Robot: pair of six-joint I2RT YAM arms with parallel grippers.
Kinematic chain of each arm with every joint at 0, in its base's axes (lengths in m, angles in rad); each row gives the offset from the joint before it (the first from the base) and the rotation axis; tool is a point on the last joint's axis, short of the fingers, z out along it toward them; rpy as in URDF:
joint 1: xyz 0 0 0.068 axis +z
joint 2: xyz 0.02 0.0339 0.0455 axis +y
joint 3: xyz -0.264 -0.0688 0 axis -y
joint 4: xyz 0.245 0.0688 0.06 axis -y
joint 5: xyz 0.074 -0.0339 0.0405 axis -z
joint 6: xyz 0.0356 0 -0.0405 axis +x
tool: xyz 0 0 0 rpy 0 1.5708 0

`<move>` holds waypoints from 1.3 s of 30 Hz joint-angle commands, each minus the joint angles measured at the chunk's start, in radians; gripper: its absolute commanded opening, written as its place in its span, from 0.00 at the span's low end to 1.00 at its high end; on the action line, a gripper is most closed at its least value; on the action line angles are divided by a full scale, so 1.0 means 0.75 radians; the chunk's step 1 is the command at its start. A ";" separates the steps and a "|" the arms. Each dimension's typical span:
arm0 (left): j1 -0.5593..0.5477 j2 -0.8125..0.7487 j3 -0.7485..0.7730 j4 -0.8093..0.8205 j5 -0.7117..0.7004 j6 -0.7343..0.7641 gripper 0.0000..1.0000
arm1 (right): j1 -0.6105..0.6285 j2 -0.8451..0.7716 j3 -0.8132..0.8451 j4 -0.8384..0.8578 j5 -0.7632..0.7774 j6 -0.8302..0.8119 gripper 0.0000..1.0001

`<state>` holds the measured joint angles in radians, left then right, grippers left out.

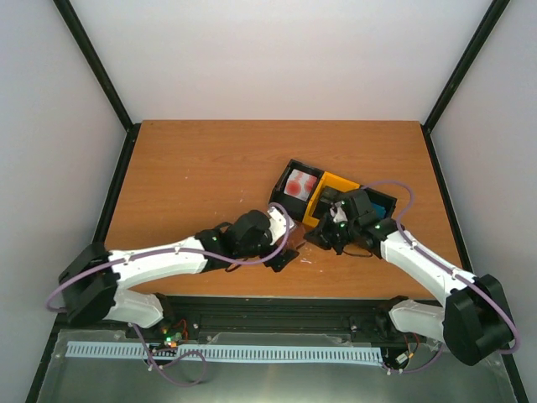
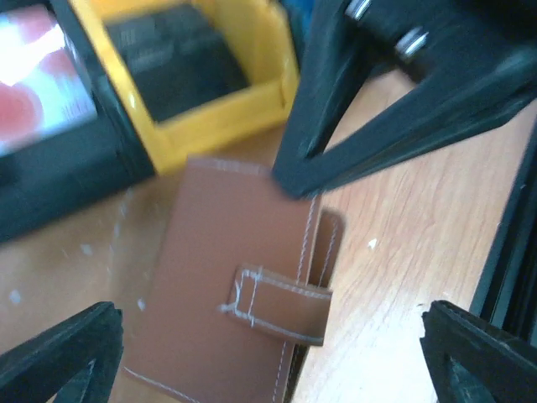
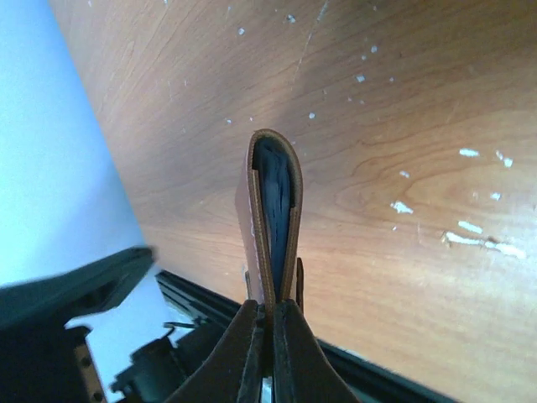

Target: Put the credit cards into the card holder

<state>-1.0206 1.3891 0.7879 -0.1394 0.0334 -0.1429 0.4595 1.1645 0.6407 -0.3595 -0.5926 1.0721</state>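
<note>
**Brown card holder (image 2: 226, 277) folded shut**

It is leather-like with pale stitching, a strap across its front, just beside the yellow tray compartment (image 2: 210, 126). The right claw (image 3: 267, 323) pinches one edge. A dark card (image 2: 176, 59) lies flat in that compartment.

— Where's the card holder (image 2: 235, 294)?
— Above the desk (image 1: 210, 168), just near of the tray (image 2: 210, 126), straddled by the left pincer (image 2: 273, 357); right pincer (image 3: 268, 336) on its far edge.
— Inside it?
— A card (image 3: 273, 193), perhaps; view's poor.
</note>
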 commanded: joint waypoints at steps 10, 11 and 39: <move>-0.137 -0.009 -0.084 0.116 -0.172 0.323 0.99 | -0.001 -0.068 0.143 -0.340 -0.057 0.566 0.03; -0.157 0.013 -0.087 0.104 -0.224 0.323 0.97 | -0.001 -0.076 0.138 -0.339 -0.065 0.587 0.03; 0.156 -0.124 -0.002 -0.018 0.185 -0.082 0.10 | -0.067 -0.405 0.009 0.162 -0.045 0.078 0.92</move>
<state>-0.9779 1.3556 0.7231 -0.1272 0.0074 -0.1013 0.4183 0.9504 0.6807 -0.3962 -0.6464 1.3117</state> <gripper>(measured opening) 0.108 0.884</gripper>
